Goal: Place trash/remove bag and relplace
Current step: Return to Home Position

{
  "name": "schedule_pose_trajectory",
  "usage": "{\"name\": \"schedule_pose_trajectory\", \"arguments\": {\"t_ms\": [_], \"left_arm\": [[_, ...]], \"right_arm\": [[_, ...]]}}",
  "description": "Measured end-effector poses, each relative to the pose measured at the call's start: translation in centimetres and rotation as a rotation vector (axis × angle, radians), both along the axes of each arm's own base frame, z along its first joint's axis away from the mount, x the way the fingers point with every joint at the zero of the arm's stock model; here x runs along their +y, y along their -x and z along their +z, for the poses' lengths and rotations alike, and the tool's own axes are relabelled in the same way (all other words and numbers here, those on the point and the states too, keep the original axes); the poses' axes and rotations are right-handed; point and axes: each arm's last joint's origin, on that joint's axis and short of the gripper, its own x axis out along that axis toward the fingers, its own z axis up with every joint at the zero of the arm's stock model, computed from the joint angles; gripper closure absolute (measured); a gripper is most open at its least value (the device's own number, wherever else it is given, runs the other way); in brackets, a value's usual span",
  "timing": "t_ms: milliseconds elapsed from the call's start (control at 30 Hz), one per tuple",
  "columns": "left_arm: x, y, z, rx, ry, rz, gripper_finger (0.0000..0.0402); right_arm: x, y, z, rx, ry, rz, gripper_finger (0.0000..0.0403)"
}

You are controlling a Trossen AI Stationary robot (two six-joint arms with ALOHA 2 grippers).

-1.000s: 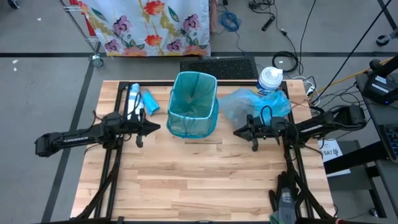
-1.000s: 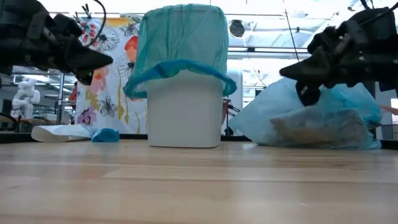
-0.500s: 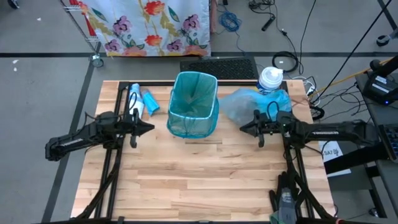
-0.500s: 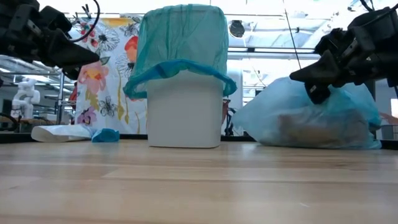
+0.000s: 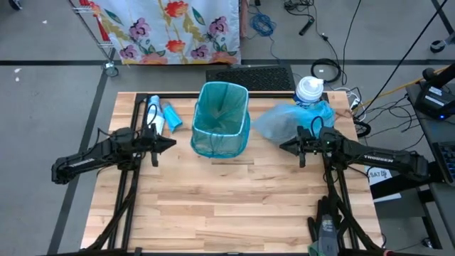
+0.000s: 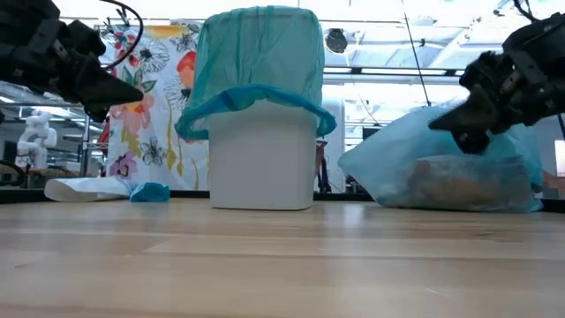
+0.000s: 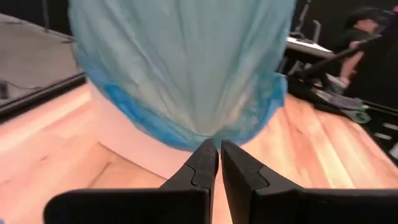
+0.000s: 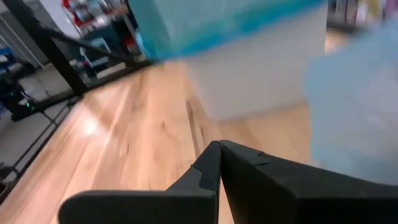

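Teal-lined bin (image 5: pixel 220 135) sits between left hand (image 5: pixel 171 144) and right hand (image 5: pixel 284 147), both pinched closed and empty, full pale-blue bag (image 5: pixel 276 121) just beyond the right one.

Low view: table-top height, level across the table (image 6: pixel 282 265) into the room; white bin (image 6: pixel 260 159) near, central. High view: overhead, straight down, whole table; bin toward 12 o'clock. Left wrist view: from the bin's 9 o'clock, past the left gripper (image 7: pixel 217 148), bin close. Right wrist view: from its 3 o'clock, past the right gripper (image 8: pixel 219 146), bin farther off. Shared by all four: bin, tabletop
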Motion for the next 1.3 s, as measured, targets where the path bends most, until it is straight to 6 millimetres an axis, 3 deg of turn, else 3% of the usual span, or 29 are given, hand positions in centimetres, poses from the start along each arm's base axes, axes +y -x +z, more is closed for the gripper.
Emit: {"name": "schedule_pose_trajectory", "arguments": {"t_ms": [200, 433, 1300], "left_arm": [[0.0, 0.3, -1.2, 0.125, 0.040, 0.016, 0.0375], [0.0, 0.3, -1.2, 0.129, -0.021, 0.012, 0.0375], [0.0, 0.3, -1.2, 0.128, -0.014, 0.013, 0.0375]], "right_arm": [[0.2, 0.5, 0.2, 0.011, -0.034, -0.006, 0.0401], [0.2, 0.5, 0.3, 0.003, -0.134, -0.018, 0.0401], [0.2, 0.5, 0.3, 0.002, -0.131, -0.020, 0.0401]]}}
